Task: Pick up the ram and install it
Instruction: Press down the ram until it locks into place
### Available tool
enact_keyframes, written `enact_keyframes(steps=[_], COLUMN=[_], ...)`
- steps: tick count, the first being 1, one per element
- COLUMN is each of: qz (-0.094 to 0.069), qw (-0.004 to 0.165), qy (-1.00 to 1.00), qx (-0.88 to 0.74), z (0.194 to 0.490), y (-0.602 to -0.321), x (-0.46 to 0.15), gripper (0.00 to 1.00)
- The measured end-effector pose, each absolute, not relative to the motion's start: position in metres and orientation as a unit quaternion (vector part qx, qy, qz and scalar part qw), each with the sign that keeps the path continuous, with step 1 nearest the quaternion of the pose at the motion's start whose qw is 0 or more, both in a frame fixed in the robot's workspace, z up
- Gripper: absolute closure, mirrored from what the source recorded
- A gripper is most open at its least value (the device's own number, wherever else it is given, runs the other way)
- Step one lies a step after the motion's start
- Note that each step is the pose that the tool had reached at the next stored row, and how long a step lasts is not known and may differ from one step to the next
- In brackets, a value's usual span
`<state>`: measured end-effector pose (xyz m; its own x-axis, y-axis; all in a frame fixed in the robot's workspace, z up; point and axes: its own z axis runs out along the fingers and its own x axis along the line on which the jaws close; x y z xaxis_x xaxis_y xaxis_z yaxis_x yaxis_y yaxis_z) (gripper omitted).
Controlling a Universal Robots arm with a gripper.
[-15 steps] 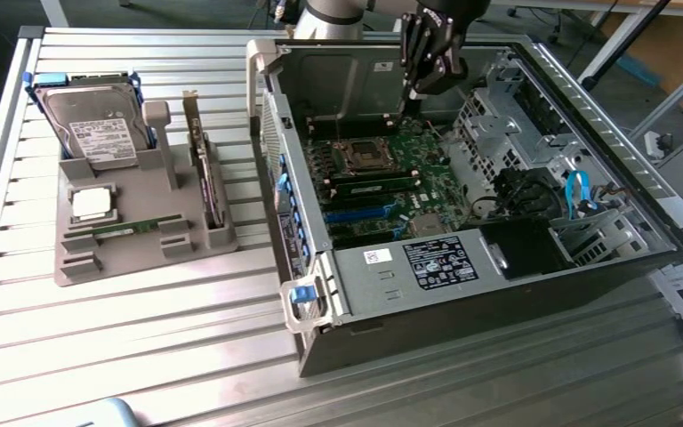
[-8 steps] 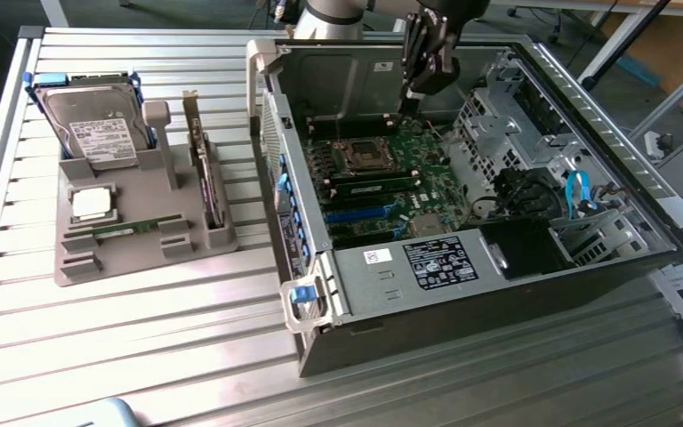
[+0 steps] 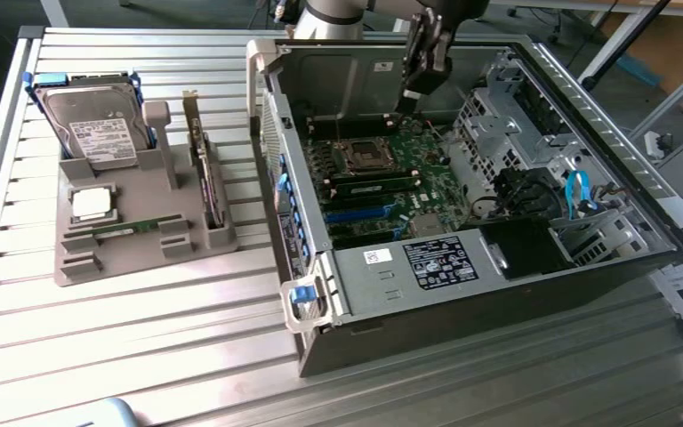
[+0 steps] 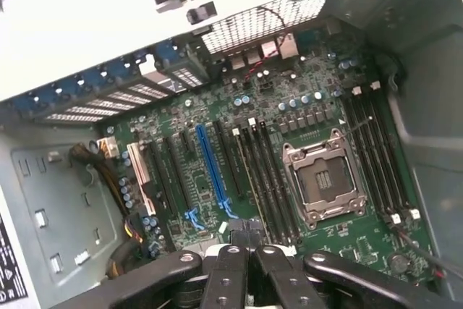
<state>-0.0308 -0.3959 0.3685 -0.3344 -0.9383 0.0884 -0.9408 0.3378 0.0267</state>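
Above the open case, upper centre | my gripper point(image 3: 419, 84) fingers pressed together, holding nothing | ram point(image 3: 125, 229) on grey tray point(image 3: 140, 267), lower left: light, stiff, fragile; I would grip its long edges.

1. The open computer case point(image 3: 461, 222) lies on the slatted table point(image 3: 140, 356), at 3 o'clock from the parts holder point(image 3: 128, 240).
2. In the holder, the hard drive point(image 3: 99, 124) sits at 12 o'clock, the processor chip point(image 3: 90, 203) below it, the ram point(image 3: 128, 229) at 6 o'clock.
3. The expansion card point(image 3: 205, 169) stands at the holder's 3 o'clock edge.
4. The gripper point(image 3: 419, 84) hangs over the motherboard point(image 4: 289, 142) inside the case.
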Motion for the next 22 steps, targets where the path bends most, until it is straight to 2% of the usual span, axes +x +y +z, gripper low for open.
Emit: enact_keyframes(steps=[22], qz=[0.006], qw=[0.046], qy=[-0.908], qx=[0.415], z=[0.3685], y=[-0.3959], x=[-0.0308], gripper=[0.89])
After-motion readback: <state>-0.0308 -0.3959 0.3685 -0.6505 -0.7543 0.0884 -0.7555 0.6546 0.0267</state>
